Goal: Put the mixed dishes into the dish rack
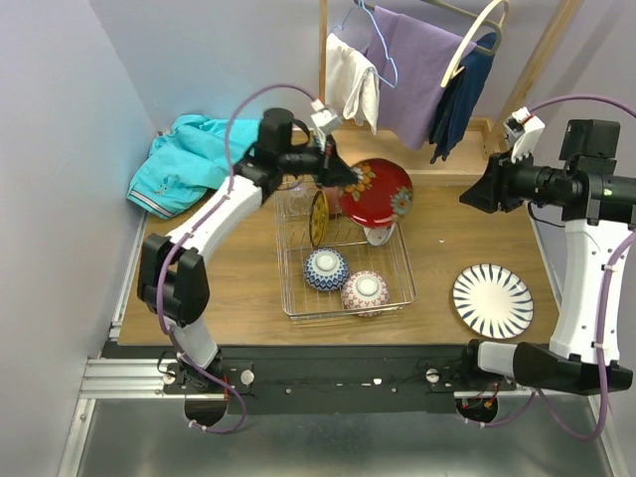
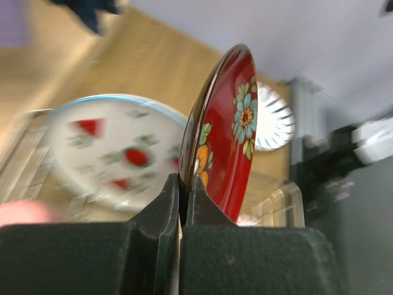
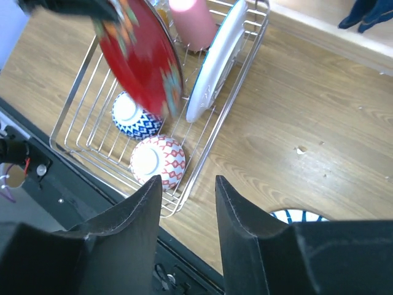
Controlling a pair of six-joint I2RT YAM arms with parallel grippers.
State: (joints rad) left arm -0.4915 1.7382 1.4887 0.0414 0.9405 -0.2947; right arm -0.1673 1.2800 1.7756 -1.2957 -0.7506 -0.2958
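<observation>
- The red plate (image 1: 378,191) with the flower pattern is up in the air, tilted, over the far right corner of the dish rack (image 1: 298,298). It's not touching the wire as far as I can tell.
- The left gripper (image 2: 182,184) has it by the rim, and both fingers (image 2: 156,212) are squeezed tight on the edge.
- The rack sits about mid-table, closer to the near edge.
- In the rack's far right part the white plate (image 3: 215,61) with red fruit stands on edge, leaning on the side wire. The pink cup (image 3: 190,21) is just beside it at the far end.
- The yellow plate (image 1: 318,219) also stands on edge, further left in the rack.
- At the near end of the rack the blue-patterned bowl (image 1: 326,268) and pink-patterned bowl (image 1: 365,291) sit side by side, both upside down.
- The right gripper (image 3: 187,184) hangs off past the rack's right side, over the table (image 3: 295,123). Its fingers are spread apart with nothing in them.
- The blue and white striped plate (image 1: 492,300) lies flat by the table's near right corner, well apart from the rack.
- There's a teal cloth (image 1: 184,164) bunched up in the far left corner.
- A wooden clothes rack (image 1: 323,40) with hanging clothes runs along the far edge.
</observation>
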